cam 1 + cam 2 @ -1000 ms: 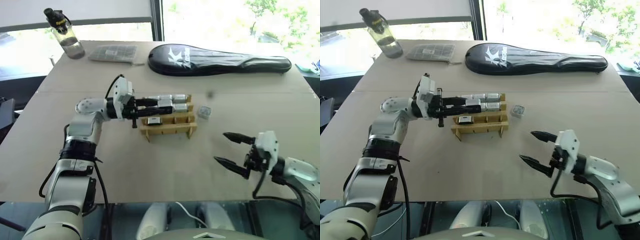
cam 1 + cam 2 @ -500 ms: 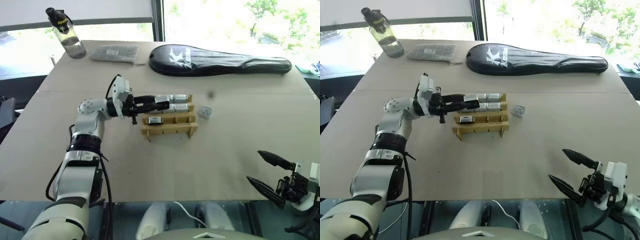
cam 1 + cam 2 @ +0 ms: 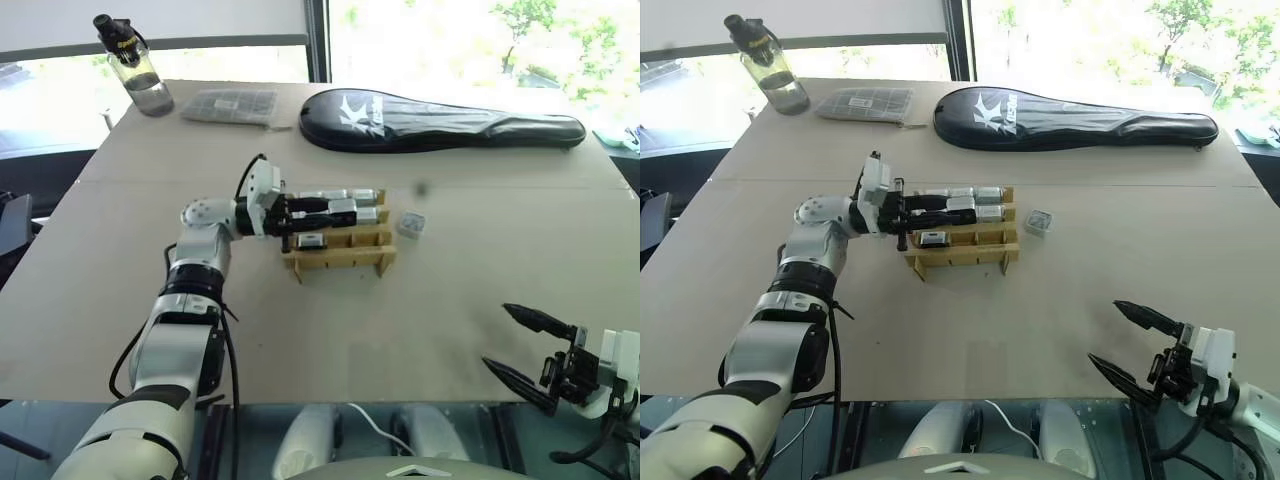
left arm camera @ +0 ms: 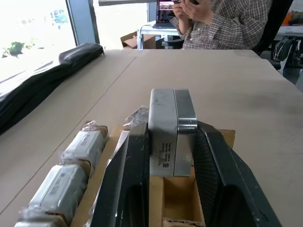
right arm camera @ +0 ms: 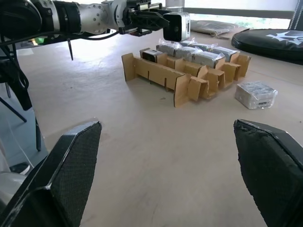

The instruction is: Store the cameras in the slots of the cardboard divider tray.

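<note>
Cardboard divider tray (image 3: 338,252) sits mid-table, right under the left gripper (image 3: 343,209), which is clamped on one camera (image 4: 171,132) and holds it level above the middle row of slots. From the left wrist view the black fingers (image 4: 128,175) hide the lower sides of that camera, and the small print on its label is too fine to read. Beyond the gripper's tips, three plastic-wrapped cameras (image 5: 191,52) fill the far row; on its near side another camera (image 3: 309,240) lies in a slot, black face up. Past the tray's far end, a wrapped camera (image 3: 408,224) rests loose on the table (image 3: 300,330), apart from the cardboard. The right gripper (image 3: 527,347) hangs at the table's near edge, well away from the tray, fingers spread wide and empty. Farther off lie a black racket bag (image 3: 440,118) with a white "K" logo, a flat grey gridded pouch (image 3: 228,105) and a water bottle (image 3: 133,68). A person in a checked shirt (image 4: 222,23) sits behind, cut off by the frame.
</note>
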Available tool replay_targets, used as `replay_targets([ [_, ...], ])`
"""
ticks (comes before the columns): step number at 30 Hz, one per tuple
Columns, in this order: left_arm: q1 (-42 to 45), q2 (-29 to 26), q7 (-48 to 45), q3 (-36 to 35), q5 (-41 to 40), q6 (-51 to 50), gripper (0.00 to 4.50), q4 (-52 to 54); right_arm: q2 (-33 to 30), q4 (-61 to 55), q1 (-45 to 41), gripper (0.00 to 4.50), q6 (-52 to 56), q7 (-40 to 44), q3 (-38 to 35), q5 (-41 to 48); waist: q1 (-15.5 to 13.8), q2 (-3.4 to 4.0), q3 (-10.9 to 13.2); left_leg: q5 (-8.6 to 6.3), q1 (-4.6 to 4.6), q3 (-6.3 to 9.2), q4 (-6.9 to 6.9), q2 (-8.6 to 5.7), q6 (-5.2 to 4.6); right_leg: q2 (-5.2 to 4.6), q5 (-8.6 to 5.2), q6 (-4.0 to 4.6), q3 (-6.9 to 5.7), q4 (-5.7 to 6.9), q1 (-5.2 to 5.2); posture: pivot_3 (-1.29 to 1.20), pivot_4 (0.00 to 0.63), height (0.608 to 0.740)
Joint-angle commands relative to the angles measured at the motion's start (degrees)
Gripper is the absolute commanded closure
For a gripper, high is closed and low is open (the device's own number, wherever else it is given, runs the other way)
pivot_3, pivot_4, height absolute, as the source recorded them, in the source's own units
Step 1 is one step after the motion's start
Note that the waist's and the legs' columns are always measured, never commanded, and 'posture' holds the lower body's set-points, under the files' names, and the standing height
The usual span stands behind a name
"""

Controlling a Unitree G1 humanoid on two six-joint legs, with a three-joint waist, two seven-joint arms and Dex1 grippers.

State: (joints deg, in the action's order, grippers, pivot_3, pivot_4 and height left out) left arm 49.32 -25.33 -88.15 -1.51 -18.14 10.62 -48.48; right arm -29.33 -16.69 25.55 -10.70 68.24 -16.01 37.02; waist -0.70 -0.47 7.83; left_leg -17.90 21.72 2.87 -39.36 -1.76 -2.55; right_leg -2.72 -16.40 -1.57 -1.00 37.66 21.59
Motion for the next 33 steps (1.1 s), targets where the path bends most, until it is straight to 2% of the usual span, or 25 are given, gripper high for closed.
replay_targets([
  [1,1.02,-0.37,-2.01,0.59,1.29,2.21,3.78,-1.73,0.48,0.09,0.01,0.06,-1.54,0.01,-0.41,-0.27,0.01,0.0,0.0,0.0,0.0,-0.01,0.0,0.0,0.0,0.02,0.0,0.0,0.01,0.01,0.0,0.0,0.15,0.74],
  [5,2.07,-0.19,-2.19,0.77,2.97,5.5,3.78,-5.23,1.16,-0.29,0.32,0.06,-1.88,-0.53,-0.05,-0.56,-0.08,0.0,0.0,0.0,0.0,0.0,0.01,0.0,0.0,0.06,-0.01,-0.01,-0.01,0.06,0.02,0.0,0.15,0.74],
  [15,3.56,-0.36,-0.88,1.64,6.82,6.01,3.78,-10.02,2.27,-1.62,0.39,0.06,-1.42,-2.59,-1.06,0.69,-0.07,-0.01,-0.01,0.0,0.0,0.02,0.0,-0.04,0.0,0.13,-0.01,-0.02,-0.02,0.19,0.01,0.0,0.15,0.74],
  [33,1.38,-0.18,0.77,1.85,8.33,4.7,3.78,-8.45,2.33,-0.43,-0.2,0.06,-1.81,-2.42,-1.39,0.38,-0.04,-0.01,-0.01,0.0,-0.02,0.02,0.0,-0.04,0.0,0.11,-0.02,-0.03,0.0,0.2,0.01,0.0,0.15,0.74],
])
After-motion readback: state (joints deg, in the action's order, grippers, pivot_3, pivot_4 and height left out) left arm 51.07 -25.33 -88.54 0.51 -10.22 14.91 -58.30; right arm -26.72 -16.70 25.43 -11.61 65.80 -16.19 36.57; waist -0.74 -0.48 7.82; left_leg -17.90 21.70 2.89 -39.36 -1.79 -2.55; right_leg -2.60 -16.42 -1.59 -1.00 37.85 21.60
